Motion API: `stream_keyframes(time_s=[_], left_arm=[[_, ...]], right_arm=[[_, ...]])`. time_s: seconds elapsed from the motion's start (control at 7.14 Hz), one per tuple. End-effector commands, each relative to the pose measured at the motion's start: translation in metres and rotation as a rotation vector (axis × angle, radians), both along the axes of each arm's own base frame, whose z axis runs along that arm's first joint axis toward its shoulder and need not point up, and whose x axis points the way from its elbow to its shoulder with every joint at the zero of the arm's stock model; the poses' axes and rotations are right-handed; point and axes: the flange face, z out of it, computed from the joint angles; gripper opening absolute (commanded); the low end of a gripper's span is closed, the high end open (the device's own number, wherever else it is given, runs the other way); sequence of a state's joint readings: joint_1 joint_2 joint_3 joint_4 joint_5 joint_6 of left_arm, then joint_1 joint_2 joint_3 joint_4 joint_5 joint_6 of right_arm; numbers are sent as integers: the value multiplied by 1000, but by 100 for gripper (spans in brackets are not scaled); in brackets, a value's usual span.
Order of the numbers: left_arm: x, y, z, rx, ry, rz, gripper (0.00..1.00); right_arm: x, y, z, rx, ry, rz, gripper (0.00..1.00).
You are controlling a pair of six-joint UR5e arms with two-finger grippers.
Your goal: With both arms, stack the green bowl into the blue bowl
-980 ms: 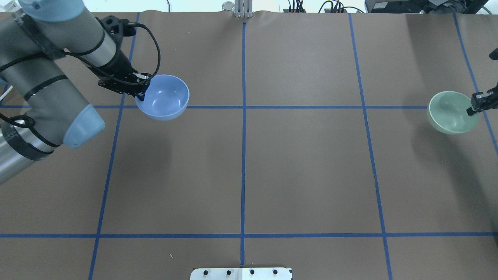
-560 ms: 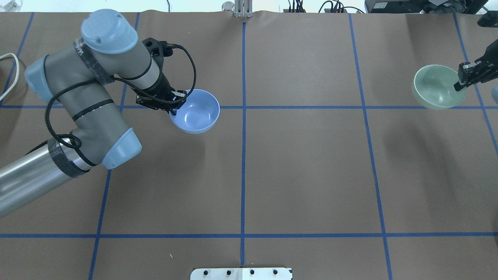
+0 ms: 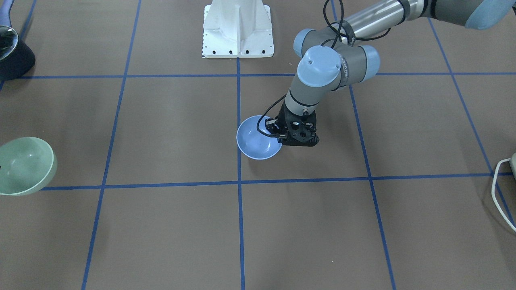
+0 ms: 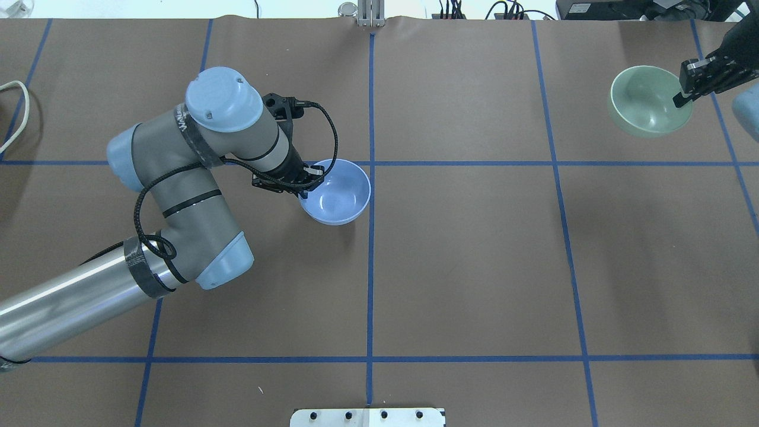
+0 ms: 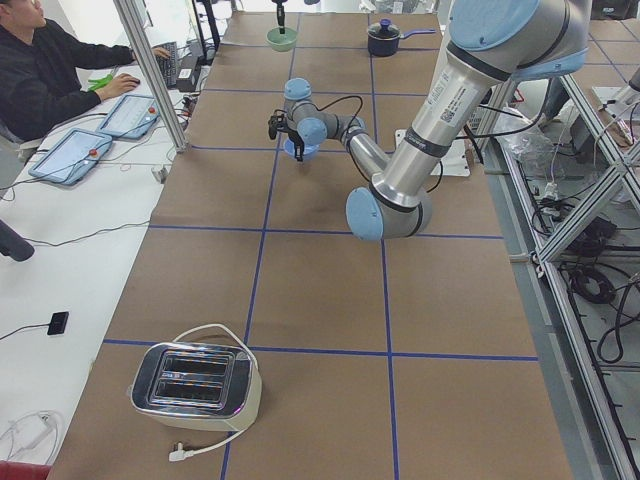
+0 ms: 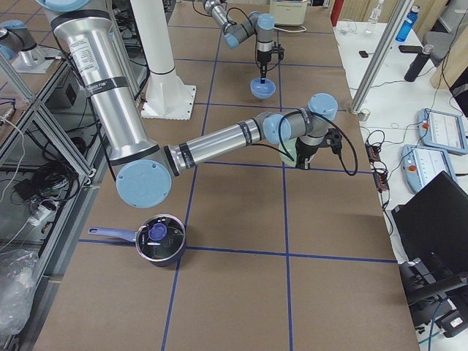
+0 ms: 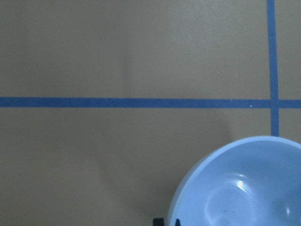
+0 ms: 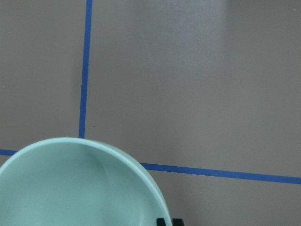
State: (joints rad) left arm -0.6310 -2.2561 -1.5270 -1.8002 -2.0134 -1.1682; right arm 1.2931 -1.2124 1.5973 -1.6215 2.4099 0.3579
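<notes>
From the front-facing camera, the blue bowl (image 3: pixel 258 141) is right beside the centre crossing of the blue tape lines (image 3: pixel 239 184). The green bowl (image 3: pixel 25 165) is well apart at 9 o'clock, half out of frame. I'd reckon the job now is to seat the blue one flat and let go. The left arm should then draw clear before the green bowl comes across, level, to be centred over it and lowered straight. The left fingers (image 3: pixel 275 129) are pinched narrow on the blue rim at its 3 o'clock, one inside the wall and one outside.

Overhead, the right fingers (image 4: pixel 682 98) are closed just as narrowly on the green bowl's rim at its 3 o'clock. That bowl is up toward 1 o'clock above the surface (image 4: pixel 474 267).

In the side views the blue bowl sits low under the wrist; I can't say for certain whether it touches the surface.

Each wrist view shows its own bowl at the bottom edge, mouth up, with dark fingertips just showing at the rim.
</notes>
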Motion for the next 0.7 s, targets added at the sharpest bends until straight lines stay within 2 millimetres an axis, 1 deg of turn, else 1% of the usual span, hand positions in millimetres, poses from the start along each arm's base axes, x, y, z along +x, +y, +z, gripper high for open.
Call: stream_keyframes(time_s=[0.0, 0.14, 0.28, 0.42, 0.56], left_arm=[[24, 16, -8, 16, 2, -19, 0], [36, 20, -4, 13, 13, -15, 0], [46, 19, -2, 22, 19, -21, 0], [53, 24, -5, 29, 21, -15, 0], [53, 24, -6, 29, 22, -15, 0]], right_arm=[[-3, -7, -20, -16, -23, 28, 0], [-3, -8, -22, -14, -23, 28, 0], [-5, -9, -24, -13, -24, 26, 0], [-5, -9, -23, -14, -23, 26, 0], [-5, -9, -23, -15, -23, 26, 0]])
